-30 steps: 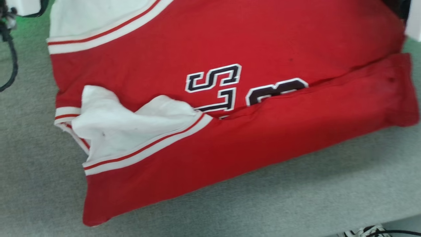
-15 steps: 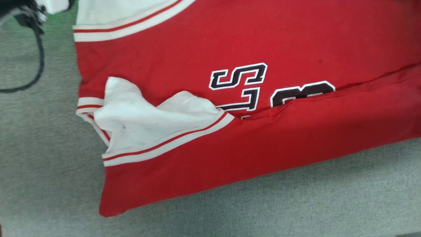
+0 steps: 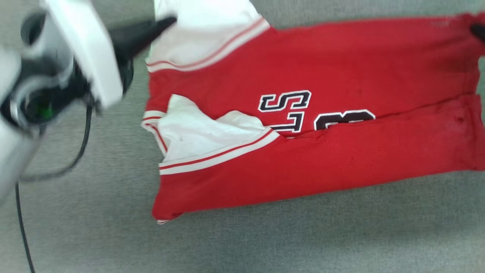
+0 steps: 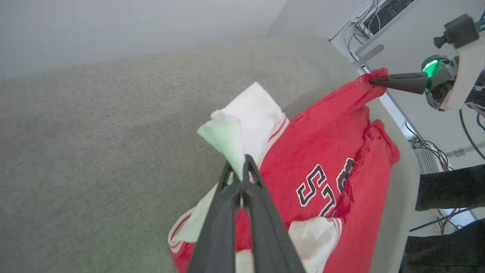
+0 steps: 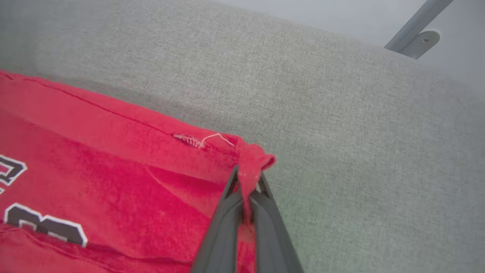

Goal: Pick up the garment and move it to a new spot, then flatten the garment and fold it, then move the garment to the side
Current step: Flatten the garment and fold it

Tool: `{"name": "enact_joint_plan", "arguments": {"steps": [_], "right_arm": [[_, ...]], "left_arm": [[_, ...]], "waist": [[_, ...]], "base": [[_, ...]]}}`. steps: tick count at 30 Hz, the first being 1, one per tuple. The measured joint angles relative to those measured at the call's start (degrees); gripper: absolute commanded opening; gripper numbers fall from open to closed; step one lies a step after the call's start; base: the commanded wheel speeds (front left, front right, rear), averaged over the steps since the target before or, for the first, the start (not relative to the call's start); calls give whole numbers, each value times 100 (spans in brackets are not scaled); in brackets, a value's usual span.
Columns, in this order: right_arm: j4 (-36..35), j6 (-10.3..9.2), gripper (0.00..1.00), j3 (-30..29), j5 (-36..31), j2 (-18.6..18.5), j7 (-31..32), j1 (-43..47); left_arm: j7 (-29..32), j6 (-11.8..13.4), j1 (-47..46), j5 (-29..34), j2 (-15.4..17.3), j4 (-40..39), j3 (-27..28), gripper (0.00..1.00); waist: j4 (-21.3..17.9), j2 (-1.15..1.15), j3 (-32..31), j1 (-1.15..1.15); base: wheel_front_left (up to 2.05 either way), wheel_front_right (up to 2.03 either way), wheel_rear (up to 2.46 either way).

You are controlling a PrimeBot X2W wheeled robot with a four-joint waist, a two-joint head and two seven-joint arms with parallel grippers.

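The garment point(image 3: 341, 64), red with white sleeves and dark lettering, lies spread on the grey cloth-covered table point(image 3: 265, 235). Its near long edge is folded over the lettering, and one white sleeve point(image 3: 204, 136) is bunched at the left. My left gripper point(image 3: 168, 21) is at the far left corner, shut on the other white sleeve, which the left wrist view shows pinched between the fingers point(image 4: 239, 170). My right gripper point(image 3: 478, 32) is at the far right corner, shut on a bunched red corner point(image 5: 248, 167) that is lifted a little. The left wrist view shows that same grip on the garment point(image 4: 326, 144).
A black cable point(image 3: 81, 151) loops from my left arm over the table's left side. In the left wrist view the table's edge point(image 4: 398, 212) runs along the right, with cables and dark shapes beyond it. A grey metal bracket point(image 5: 416, 38) is fixed beyond the far edge.
The head view has shifted, so the garment's far edge and my left arm now show. The folded near edge and bunched sleeve lie as before.
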Motion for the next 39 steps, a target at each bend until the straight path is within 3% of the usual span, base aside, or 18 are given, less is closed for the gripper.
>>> {"name": "enact_joint_plan", "arguments": {"steps": [8,15,21,26,27,28,29,30,31,32,33,39], "right_arm": [[-584,-1,0,-539,172,-366,-436,1616],[-964,0,0,-1278,202,-380,-868,2936],[-1138,0,0,-1712,51,-153,-1134,3609],[-1010,0,0,-1763,-201,163,-1199,3635],[-985,0,11,-1761,-238,204,-1206,3600],[-985,0,34,-1761,-238,204,-1206,3600],[-970,0,43,-1762,-297,236,-1245,3565],[-962,0,78,-1760,-335,257,-1255,3540],[-981,-1,100,-1738,-343,271,-1261,3532],[-1022,-1,100,-1705,-307,275,-1259,3534],[-1047,-1,100,-1704,-220,281,-1239,3541],[-1252,-1,100,-1871,114,-63,-995,3847]], "left_arm": [[-1198,0,1779,-38,717,-1091,-154,0],[-2114,78,3099,-121,954,-1670,-272,0],[-2485,162,3651,-148,903,-1746,-421,0],[-2569,209,3677,38,547,-1262,-570,0],[-2593,202,3652,41,479,-1170,-568,2],[-2593,202,3652,41,479,-1170,-568,18],[-2616,183,3606,60,428,-1104,-568,30],[-2642,176,3560,92,398,-1045,-566,38],[-2699,167,3547,110,366,-994,-552,50],[-2738,144,3548,141,336,-951,-546,80],[-2797,140,3551,152,318,-925,-531,98],[-3154,127,3668,264,242,-793,-503,100]], "waist": [[223,0,-576,0],[311,0,-648,0],[288,0,-512,0],[254,0,-349,0],[246,0,-330,0],[246,0,-330,0],[242,0,-316,0],[237,0,-307,0],[230,0,-302,0],[224,0,-302,0],[219,0,-308,0],[285,0,-396,0]], "base": [[0,0,0],[0,0,0],[0,0,0],[0,0,0],[0,0,0],[0,0,0],[0,0,0],[0,0,0],[0,0,0],[0,0,0],[0,0,0],[0,0,0]]}}
